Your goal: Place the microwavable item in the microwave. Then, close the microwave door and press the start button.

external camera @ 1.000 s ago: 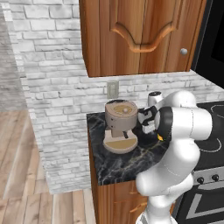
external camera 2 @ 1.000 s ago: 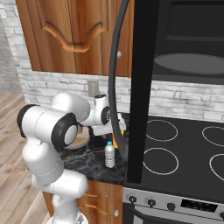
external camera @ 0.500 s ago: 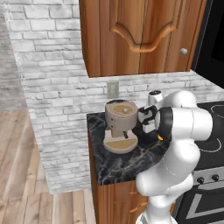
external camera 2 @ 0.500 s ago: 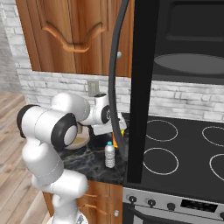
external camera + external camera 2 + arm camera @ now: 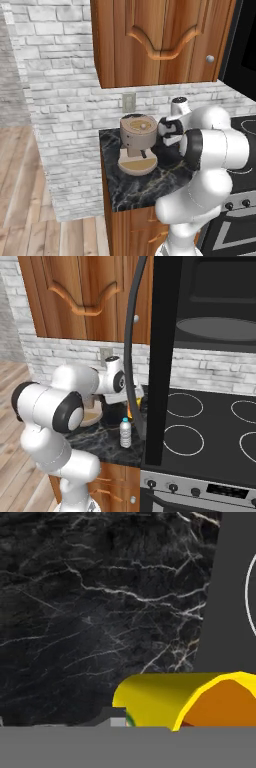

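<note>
Near the surface's right edge, beside the stove, the microwavable item (image 5: 170,699) is held by the tool (image 5: 131,406), just off the surface. Risk, as judged: lifting could strike the open microwave door (image 5: 157,356).

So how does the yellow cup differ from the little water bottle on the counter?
The yellow cup is opaque bright yellow with an orange inside; the water bottle is clear with a blue cap. The cup looks wide and open-mouthed in the hand view, while the bottle is slim and closed. The bottle stands upright near the counter's front edge; the cup is further back, half hidden behind the microwave door. Only the bottle is on the black marble counter; the cup is held by the gripper just above it.
</note>
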